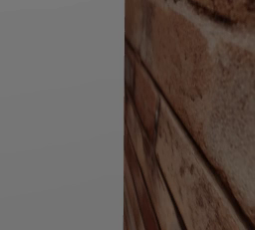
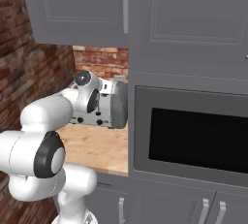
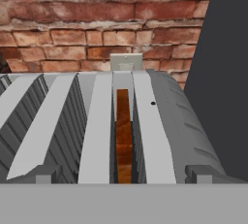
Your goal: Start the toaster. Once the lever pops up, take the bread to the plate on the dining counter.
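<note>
1. Up close, the hand view looks down on the top of a grey toaster [image 3: 160, 121], whose long slots run away from the camera toward a red brick wall [image 3: 87, 19].
2. One slot, right of centre, holds the bread [image 3: 124, 136], a tan-brown slice seen edge-on, sunk between the slot's grey walls.
3. The other slots to the left show only their ribbed grey sides.
4. A small pale wall socket [image 3: 126, 62] sits on the brick just behind the toaster's far end.
5. The gripper [image 3: 124, 178] has its two dark finger tips [image 3: 43, 173] at the bottom of the hand view, one at the left and one at the right, set wide apart with the toaster top between them; the claw stands fully spread and grips nothing.
6. A dark grey panel [image 3: 227, 72] rises at the right of the hand view, beside the toaster.
7. From the right base view, the white arm [image 2: 43, 145] bends up and forward over a light wood counter [image 2: 97, 150], and its hand is at the toaster [image 2: 116, 104], which stands in the nook against the brick.
8. Grey upper cabinets [image 2: 82, 9] hang above that nook, and a built-in oven [image 2: 193, 138] with a dark glass door fills the tall grey unit to the right.
9. Grey cabinet doors [image 2: 160, 208] with pale handles run under the counter and the oven.
10. The left base view shows a flat grey surface [image 1: 60, 99] on its left half and brick [image 1: 194, 99] very near on its right.
</note>
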Controlling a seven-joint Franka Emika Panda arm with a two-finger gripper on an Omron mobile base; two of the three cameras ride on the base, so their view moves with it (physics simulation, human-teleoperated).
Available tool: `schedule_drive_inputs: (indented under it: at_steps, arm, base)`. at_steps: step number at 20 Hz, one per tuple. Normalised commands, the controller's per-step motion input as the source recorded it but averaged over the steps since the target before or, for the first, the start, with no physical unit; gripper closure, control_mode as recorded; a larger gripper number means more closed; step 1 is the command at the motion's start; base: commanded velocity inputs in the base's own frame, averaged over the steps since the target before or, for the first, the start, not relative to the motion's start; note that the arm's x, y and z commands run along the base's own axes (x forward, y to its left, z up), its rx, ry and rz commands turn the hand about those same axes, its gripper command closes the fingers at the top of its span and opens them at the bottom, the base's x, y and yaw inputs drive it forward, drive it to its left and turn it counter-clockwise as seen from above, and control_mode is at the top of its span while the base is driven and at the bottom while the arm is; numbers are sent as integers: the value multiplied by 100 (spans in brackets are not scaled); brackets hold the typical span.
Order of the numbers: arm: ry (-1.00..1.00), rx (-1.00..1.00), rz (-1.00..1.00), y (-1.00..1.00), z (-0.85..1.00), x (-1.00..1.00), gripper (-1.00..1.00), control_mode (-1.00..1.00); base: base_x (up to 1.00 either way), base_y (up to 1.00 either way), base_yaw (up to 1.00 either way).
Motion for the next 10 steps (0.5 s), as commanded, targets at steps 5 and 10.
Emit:
schedule_drive_inputs:
  at_steps: [5,10]
  arm:
    - [0,0,0,0,0,0,-100,-100]
    - [0,0,0,0,0,0,-100,-100]
  base:
    - [0,0,0]
    - [0,0,0]
